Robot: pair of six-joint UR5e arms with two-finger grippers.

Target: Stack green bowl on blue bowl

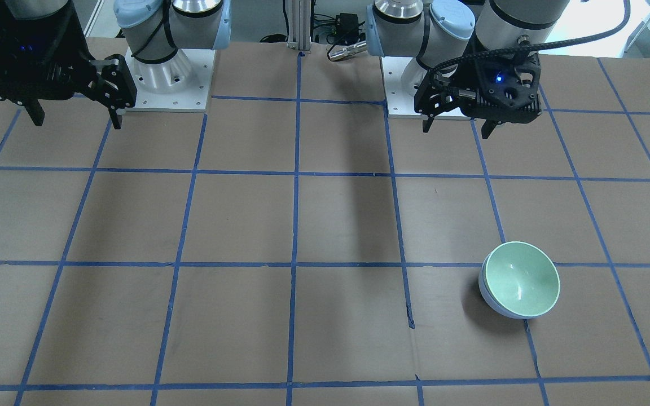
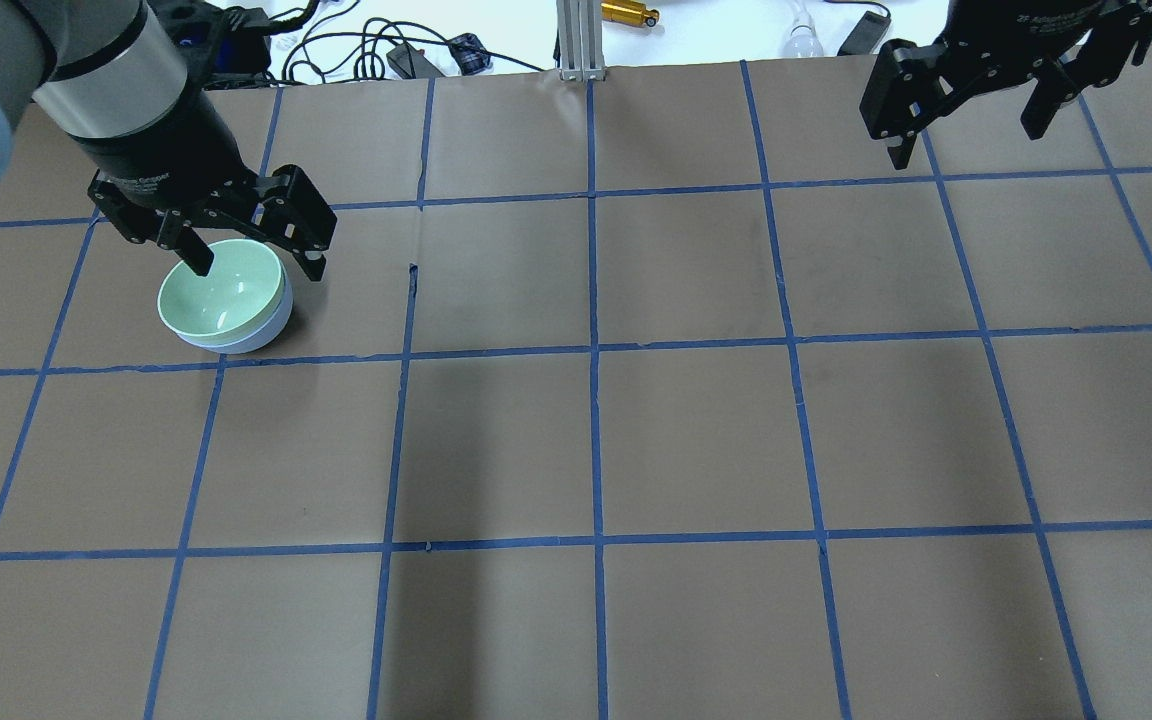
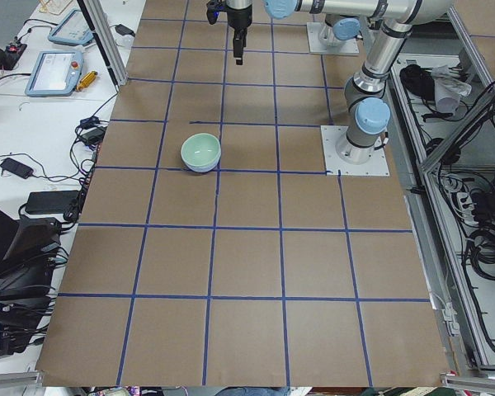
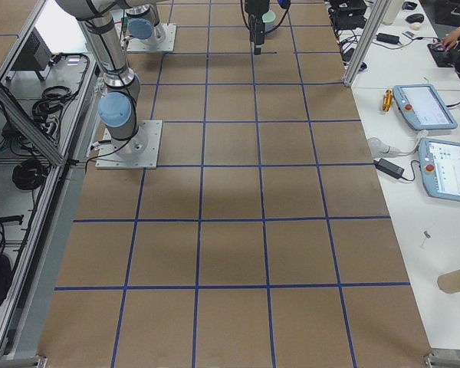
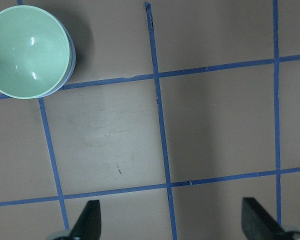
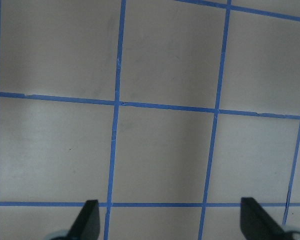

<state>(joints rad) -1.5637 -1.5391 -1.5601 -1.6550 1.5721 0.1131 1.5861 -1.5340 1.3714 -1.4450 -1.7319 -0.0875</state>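
The green bowl sits nested inside the blue bowl, whose rim and side show beneath it. The pair stands on the brown table on my left side. It also shows in the overhead view, green bowl in blue bowl, and in the left wrist view, green bowl in blue bowl. My left gripper is open and empty, raised well above the table near the bowls; both fingers show apart. My right gripper is open and empty, raised over the far right of the table.
Blue tape lines divide the table into squares. Cables and small devices lie beyond the far edge, beside an aluminium post. The arm bases stand at the robot's side of the table.
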